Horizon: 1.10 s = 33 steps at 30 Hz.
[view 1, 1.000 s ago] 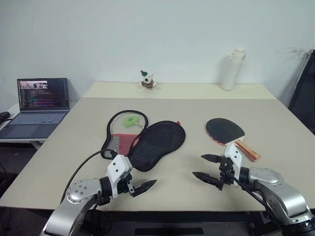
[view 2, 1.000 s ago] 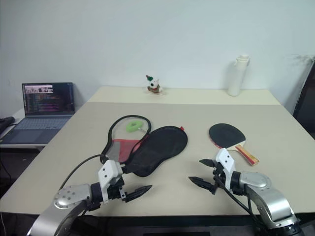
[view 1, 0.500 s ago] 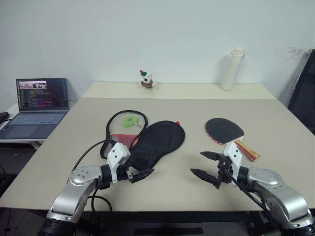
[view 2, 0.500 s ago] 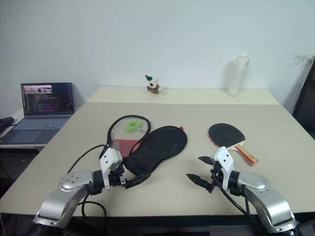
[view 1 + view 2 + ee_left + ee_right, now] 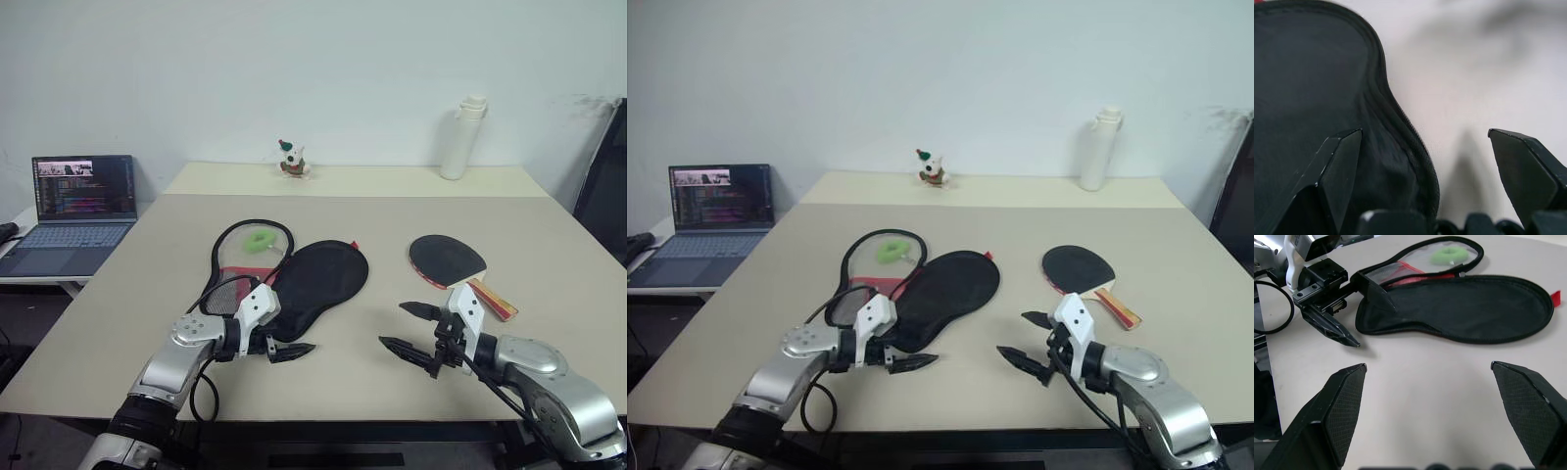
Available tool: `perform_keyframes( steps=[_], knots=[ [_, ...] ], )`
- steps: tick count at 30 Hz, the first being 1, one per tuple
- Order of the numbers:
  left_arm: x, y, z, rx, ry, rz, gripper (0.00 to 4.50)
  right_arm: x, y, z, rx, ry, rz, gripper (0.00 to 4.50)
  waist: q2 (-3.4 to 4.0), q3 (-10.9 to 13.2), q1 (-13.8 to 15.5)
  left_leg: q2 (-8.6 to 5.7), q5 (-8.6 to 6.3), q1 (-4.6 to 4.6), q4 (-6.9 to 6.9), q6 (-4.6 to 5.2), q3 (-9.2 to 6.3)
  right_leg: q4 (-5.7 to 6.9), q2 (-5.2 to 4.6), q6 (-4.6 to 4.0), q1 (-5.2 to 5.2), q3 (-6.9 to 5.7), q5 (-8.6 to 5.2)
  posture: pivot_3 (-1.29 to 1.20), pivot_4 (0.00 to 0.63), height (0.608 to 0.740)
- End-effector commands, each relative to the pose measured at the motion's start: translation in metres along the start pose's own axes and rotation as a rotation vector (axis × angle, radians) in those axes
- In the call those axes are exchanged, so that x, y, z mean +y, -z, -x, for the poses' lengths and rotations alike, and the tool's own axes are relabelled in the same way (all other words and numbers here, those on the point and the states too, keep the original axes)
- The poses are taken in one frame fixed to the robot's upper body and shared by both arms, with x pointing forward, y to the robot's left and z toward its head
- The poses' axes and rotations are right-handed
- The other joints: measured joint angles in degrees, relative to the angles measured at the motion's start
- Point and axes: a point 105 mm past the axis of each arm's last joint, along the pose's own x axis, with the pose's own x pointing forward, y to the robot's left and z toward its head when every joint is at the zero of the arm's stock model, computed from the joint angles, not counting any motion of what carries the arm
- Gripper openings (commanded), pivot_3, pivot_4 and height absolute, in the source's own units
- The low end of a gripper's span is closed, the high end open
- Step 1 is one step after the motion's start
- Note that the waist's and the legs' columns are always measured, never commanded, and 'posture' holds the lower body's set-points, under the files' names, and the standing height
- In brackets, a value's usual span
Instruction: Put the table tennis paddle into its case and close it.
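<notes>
Since the earlier frame the left gripper (image 5: 281, 343) has travelled forward across the table (image 5: 392, 211) from near its front edge to the narrow near end of the case (image 5: 312, 286), while the right gripper (image 5: 409, 327) sits about where it was. On the low side table off the table's left edge, a laptop (image 5: 73, 211) stands open with its screen lit. The left gripper's two black fingers are spread wide, one finger over the black fabric at the case's near tip and the other over bare tabletop just beside it; whether either touches the fabric I cannot tell. The case lies unzipped left of the table's centre, its black flap folded open toward the right and its clear-lined half, holding a small green ring (image 5: 259, 241), toward the left. A small toy figure (image 5: 291, 160) stands at the far edge. The right gripper hovers near the front edge with its fingers spread and nothing between them. The table tennis paddle (image 5: 450, 262) lies just beyond it, black face up, handle toward the right edge, well apart from the case. A white bottle (image 5: 462, 138) stands at the far right.
</notes>
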Motion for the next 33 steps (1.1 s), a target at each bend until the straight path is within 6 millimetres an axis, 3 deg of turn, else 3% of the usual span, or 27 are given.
perform_keyframes(
  steps=[1,4,10,15,33],
  knots=[
    [0.000,0.000,0.004,0.013,0.012,-0.010,4.50,0.004,-0.016,0.003,-0.057,0.001,0.051,4.48,0.00,0.0,0.0,0.00,0.00,0.00,0.00,0.00,-0.01,0.00,0.00,0.00,0.00,0.00,0.00,0.00,0.150,0.740],
    [-0.003,0.004,0.008,0.017,0.017,0.016,3.91,0.001,-0.016,0.005,-0.059,0.017,0.048,4.50,0.00,0.0,0.0,-0.01,0.00,-0.01,0.01,0.00,0.00,-0.01,-0.02,0.01,0.00,0.00,0.00,0.00,0.150,0.740],
    [-0.005,0.013,0.017,0.042,0.011,0.061,1.79,-0.003,-0.016,0.006,-0.060,0.040,0.046,4.50,0.01,0.0,0.0,0.01,0.00,0.02,0.00,0.00,-0.01,0.02,-0.02,0.00,0.00,0.01,0.00,0.00,0.150,0.740],
    [-0.014,-0.006,0.011,-0.033,0.032,0.128,0.06,-0.004,-0.017,0.005,-0.062,0.045,0.047,4.50,0.01,0.0,0.0,0.00,0.00,0.00,0.00,0.00,-0.01,0.00,-0.03,0.00,0.00,0.03,-0.01,0.00,0.150,0.740],
    [-0.027,-0.061,-0.102,-0.144,0.060,0.140,0.02,-0.011,-0.017,0.018,-0.050,0.114,0.059,4.50,-0.03,0.0,0.4,-0.10,0.00,-0.04,0.06,0.00,-0.04,0.00,-0.02,0.04,0.04,-0.01,0.02,0.00,0.150,0.740]
  ],
)
